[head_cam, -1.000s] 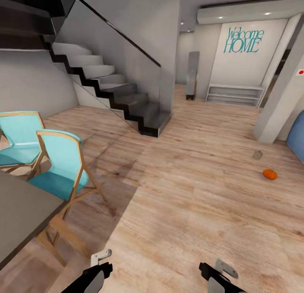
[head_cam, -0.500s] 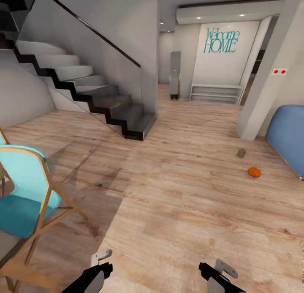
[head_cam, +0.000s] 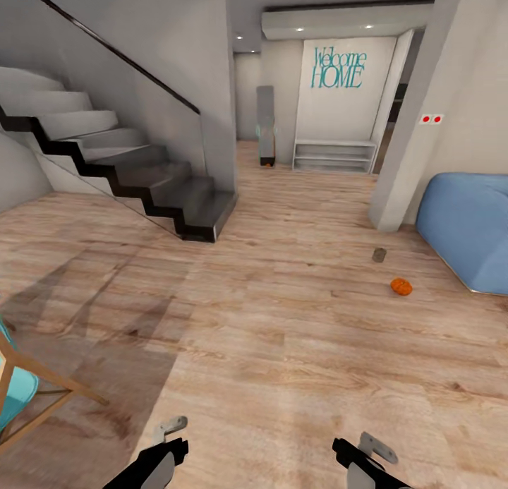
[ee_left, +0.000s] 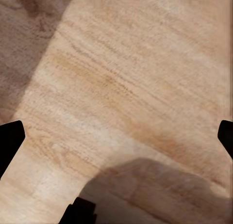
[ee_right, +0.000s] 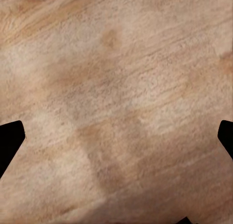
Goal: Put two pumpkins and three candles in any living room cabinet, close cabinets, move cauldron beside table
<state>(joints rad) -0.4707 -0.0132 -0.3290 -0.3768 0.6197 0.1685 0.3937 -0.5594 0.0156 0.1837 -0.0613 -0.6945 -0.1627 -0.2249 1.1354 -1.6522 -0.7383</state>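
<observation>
1. As we look out from the head camera over the wood floor [head_cam: 282,348], we take the grey pillar [head_cam: 413,136] on our right as the landmark for everything else.
2. An orange pumpkin [head_cam: 401,286] lies on the floor in front of the pillar's foot, on the side nearer us, apart from the pillar.
3. Between the pumpkin and the pillar's foot stands a small grey-brown thing [head_cam: 379,255], near the pumpkin but not touching it; it is too small for us to say what it is.
4. To the right of the pillar lies a blue beanbag [head_cam: 466,228], its near edge just beside the pillar's base.
5. Beyond the pillar, against the far wall, we see low white shelving [head_cam: 334,156] under teal lettering [head_cam: 339,67] that reads "Welcome HOME".
6. Well to the left of the pillar, a staircase [head_cam: 134,168] with dark steps comes down to the floor.
7. Farthest from the pillar, at the near left edge, part of a turquoise chair [head_cam: 17,397] with a wooden frame shows.
8. We hold our left gripper [ee_left: 116,139] over bare floor; its dark fingertips [ee_left: 9,141] sit at the two sides of the wrist picture, spread wide with nothing between them.
9. Our right gripper [ee_right: 116,139] is likewise over bare floor, its fingertips [ee_right: 9,141] spread wide and empty.
10. In the head view both arms sit low at the near edge, the left arm [head_cam: 152,464] and the right arm [head_cam: 363,464], well apart from the pumpkin.
</observation>
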